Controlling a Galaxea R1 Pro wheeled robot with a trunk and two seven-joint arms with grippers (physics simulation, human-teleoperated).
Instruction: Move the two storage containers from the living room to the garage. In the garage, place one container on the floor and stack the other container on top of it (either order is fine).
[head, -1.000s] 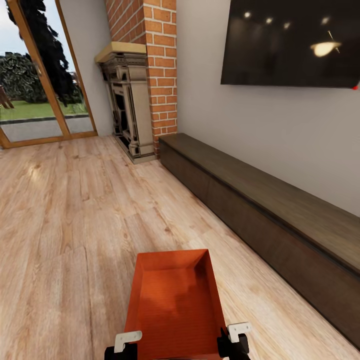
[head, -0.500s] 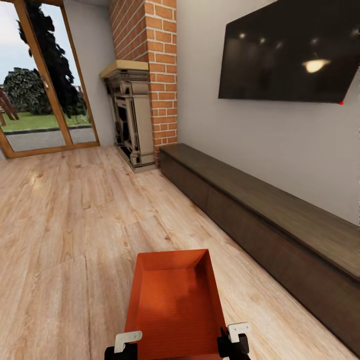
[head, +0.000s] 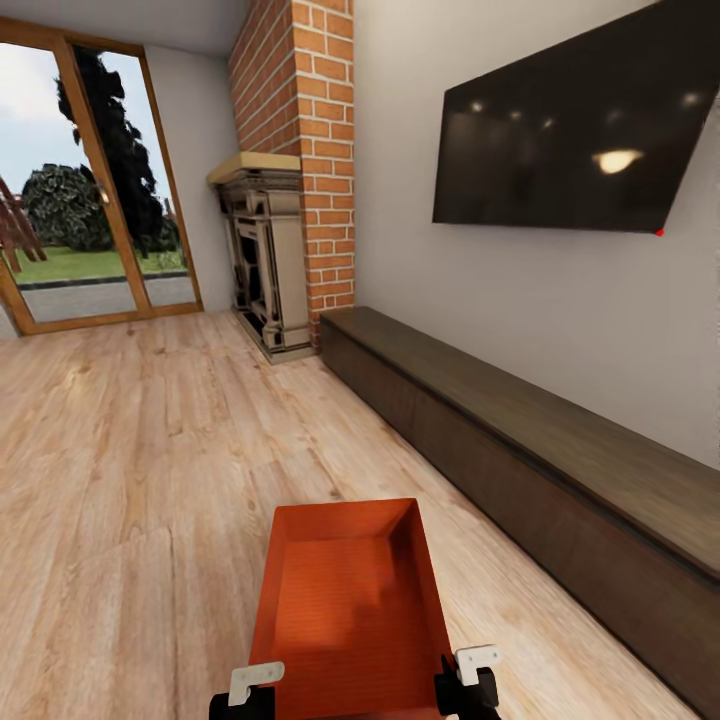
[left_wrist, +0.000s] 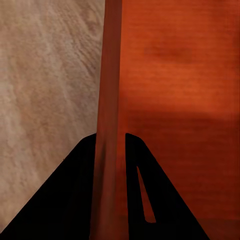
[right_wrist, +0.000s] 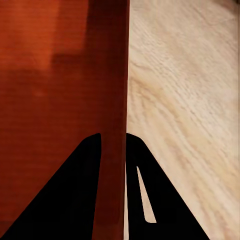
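An orange-red rectangular open-top storage container (head: 350, 600) with thin plain walls hangs level above the light wood plank floor of the living room (head: 130, 450), its long axis pointing away from the robot. Its inside is bare. Each long side wall (left_wrist: 107, 100) (right_wrist: 116, 90) is pinched between a pair of black fingers.

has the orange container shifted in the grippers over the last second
No. The storage container sits the same against both grippers; the fireplace and TV slid because the camera moved.
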